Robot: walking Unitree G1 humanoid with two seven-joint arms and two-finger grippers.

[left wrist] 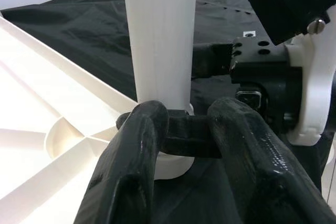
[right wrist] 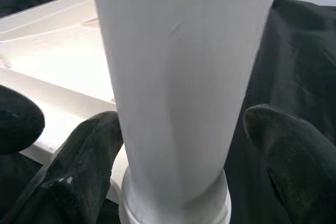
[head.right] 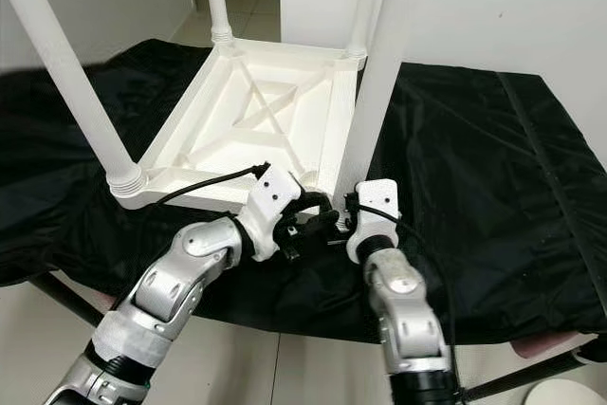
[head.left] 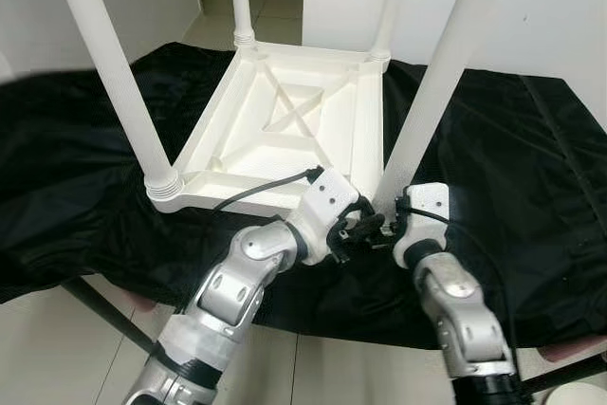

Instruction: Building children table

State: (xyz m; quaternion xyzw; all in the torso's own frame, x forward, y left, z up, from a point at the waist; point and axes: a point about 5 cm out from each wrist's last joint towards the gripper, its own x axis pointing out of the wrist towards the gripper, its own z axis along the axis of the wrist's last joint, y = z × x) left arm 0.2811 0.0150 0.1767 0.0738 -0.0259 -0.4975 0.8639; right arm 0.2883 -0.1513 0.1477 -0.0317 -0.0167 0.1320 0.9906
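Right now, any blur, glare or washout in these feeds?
Eye views: sharp; black cloth is crushed dark with little detail, the tabletop bright but readable. Left wrist view: fingers soft, leg fairly sharp. Right wrist view: leg close and soft, tabletop behind washed out.

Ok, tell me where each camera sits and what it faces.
Left eye: head, looking down at the upturned table on the black cloth; both arms show.
Right eye: same scene.
Left wrist: along the left gripper at the near leg.
Right wrist: along the right gripper, same leg.
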